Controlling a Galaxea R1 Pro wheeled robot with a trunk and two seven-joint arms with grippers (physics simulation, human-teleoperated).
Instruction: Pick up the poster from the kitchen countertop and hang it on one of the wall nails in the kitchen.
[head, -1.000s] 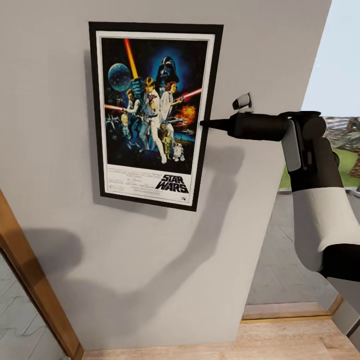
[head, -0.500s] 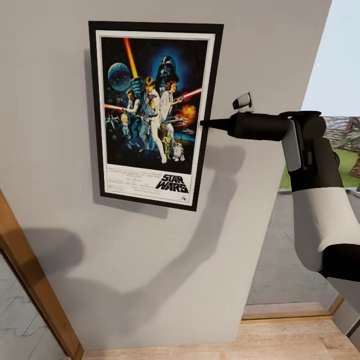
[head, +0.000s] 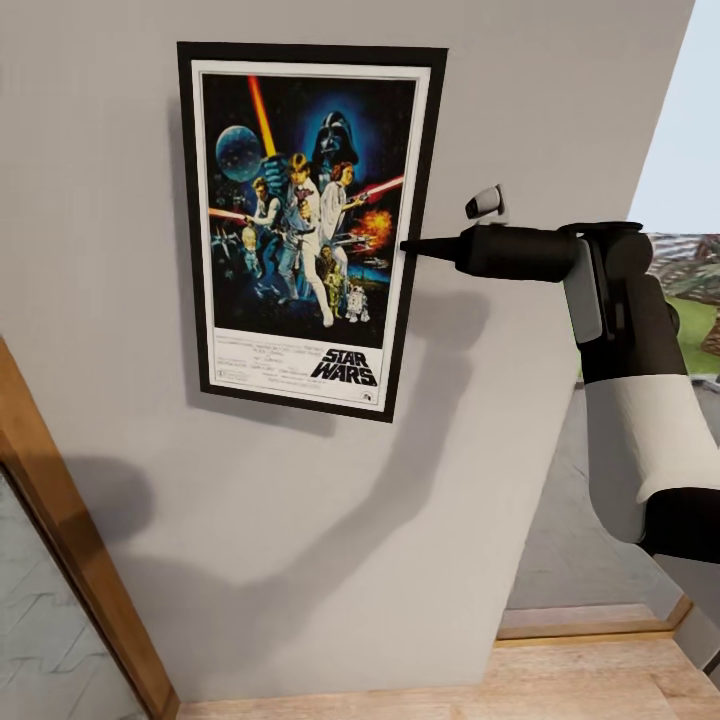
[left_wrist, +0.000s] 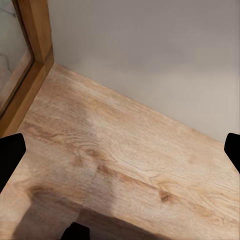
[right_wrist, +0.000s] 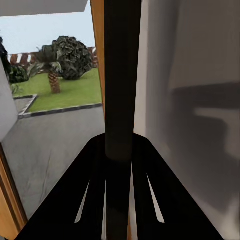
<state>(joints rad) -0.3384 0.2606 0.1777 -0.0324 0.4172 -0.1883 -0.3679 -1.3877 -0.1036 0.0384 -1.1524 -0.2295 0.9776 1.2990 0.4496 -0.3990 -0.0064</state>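
Observation:
The poster, black-framed with space-movie art and "STAR WARS" lettering, is held clear of the grey wall at head height, slightly tilted. My right gripper reaches in from the right and is shut on the middle of the poster's right edge. In the right wrist view that black frame edge runs straight between the fingers of the right gripper. My left gripper is open, pointing down at the wooden floor with nothing in it. The kitchen countertop is out of view.
A small white-and-dark stub sticks out just above the right gripper; I cannot tell whether it is a nail. A wooden door frame stands at the lower left. Right of the wall's end, paving and a garden show.
The wall's right end and the door frame have slid slightly right in the head view, while the poster and right arm keep their place in the picture. The grip is unchanged.

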